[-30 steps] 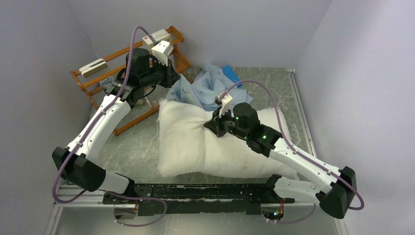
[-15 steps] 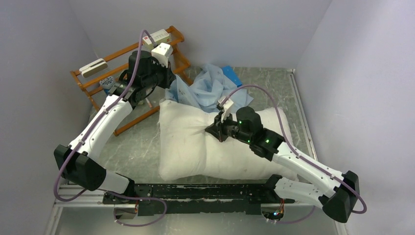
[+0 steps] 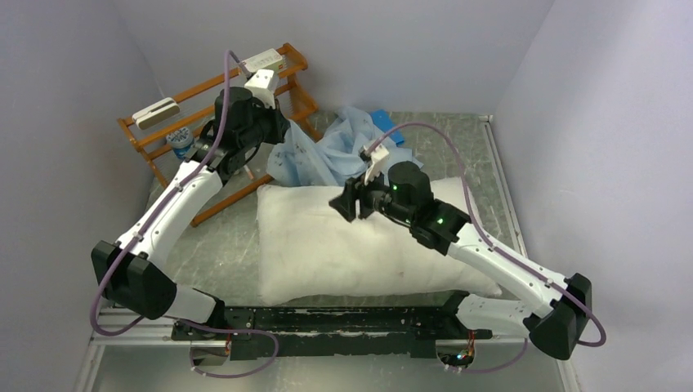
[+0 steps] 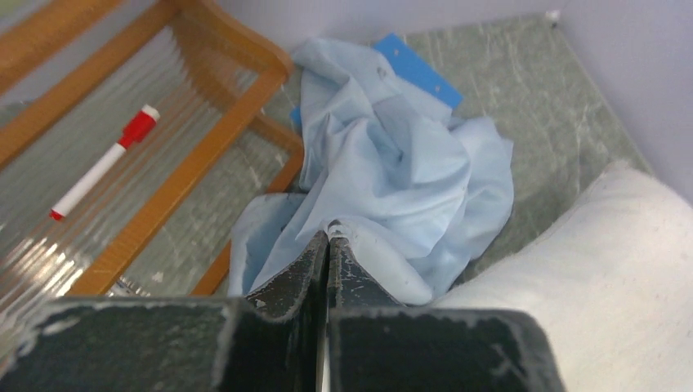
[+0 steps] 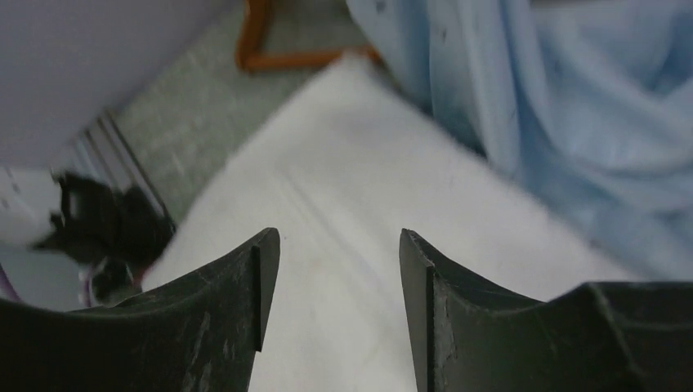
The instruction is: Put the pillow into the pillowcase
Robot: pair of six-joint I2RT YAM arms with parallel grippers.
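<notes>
1. The pillow (image 3: 327,253) lies flat across the grey-green marbled table (image 3: 221,245), its long side towards the arm bases and taking up most of the middle ground.
2. The pillowcase (image 3: 331,155) sits crumpled in a heap at the pillow's far edge, touching it, with the pillow wholly outside it.
3. The left gripper (image 4: 328,237) is pinched tight on a fold of the pillowcase at the heap's left side, holding that fabric up.
4. The right gripper (image 5: 335,245) hangs just above the pillow's upper face, jaws parted with nothing between them.
5. An orange wooden rack (image 3: 200,90) stands hard by the left arm, in the far left corner. A red-capped marker (image 4: 102,171) lies within its frame.
6. A flat bright-blue sheet (image 4: 417,69) pokes out from behind the heap, partly covered by it.
</notes>
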